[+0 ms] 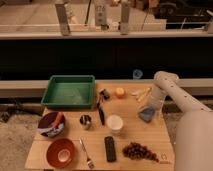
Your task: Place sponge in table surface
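The blue-grey sponge (146, 115) is at the right side of the light wooden table surface (135, 131), right of the white cup (115, 123). My gripper (150, 108) is directly over the sponge, at the end of the white arm (165, 82) that reaches down from the right. The gripper hides the sponge's top edge. I cannot tell whether the sponge rests on the table or is held just above it.
A green tray (68, 91) is at the back left. A small blue cup (137, 74) stands behind the table. An orange item (120, 92), black remote (110, 148), grapes (140, 151), red bowl (61, 152), fork (86, 152) and dark bowl (51, 124) lie around.
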Tool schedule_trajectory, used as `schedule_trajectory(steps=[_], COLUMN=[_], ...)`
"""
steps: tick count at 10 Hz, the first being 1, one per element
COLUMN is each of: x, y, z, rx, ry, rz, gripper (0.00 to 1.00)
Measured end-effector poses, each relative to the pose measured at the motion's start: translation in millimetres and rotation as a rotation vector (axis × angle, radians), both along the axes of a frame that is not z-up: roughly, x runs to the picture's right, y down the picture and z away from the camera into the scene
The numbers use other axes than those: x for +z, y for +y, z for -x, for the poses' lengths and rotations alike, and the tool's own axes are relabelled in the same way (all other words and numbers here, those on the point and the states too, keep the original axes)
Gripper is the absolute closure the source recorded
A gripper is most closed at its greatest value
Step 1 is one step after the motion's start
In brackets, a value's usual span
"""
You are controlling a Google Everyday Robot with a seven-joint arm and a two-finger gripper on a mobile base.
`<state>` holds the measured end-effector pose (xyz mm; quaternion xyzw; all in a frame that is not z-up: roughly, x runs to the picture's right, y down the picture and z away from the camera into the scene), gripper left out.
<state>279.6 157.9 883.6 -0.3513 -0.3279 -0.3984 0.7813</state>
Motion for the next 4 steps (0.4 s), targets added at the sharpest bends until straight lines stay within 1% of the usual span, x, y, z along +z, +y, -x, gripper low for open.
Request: schedule_trajectory(steps=[4], x=[0.6], y=[1.0], z=[0.2], rx=[0.0], ry=[0.0], rz=[0.002], gripper=[0.2])
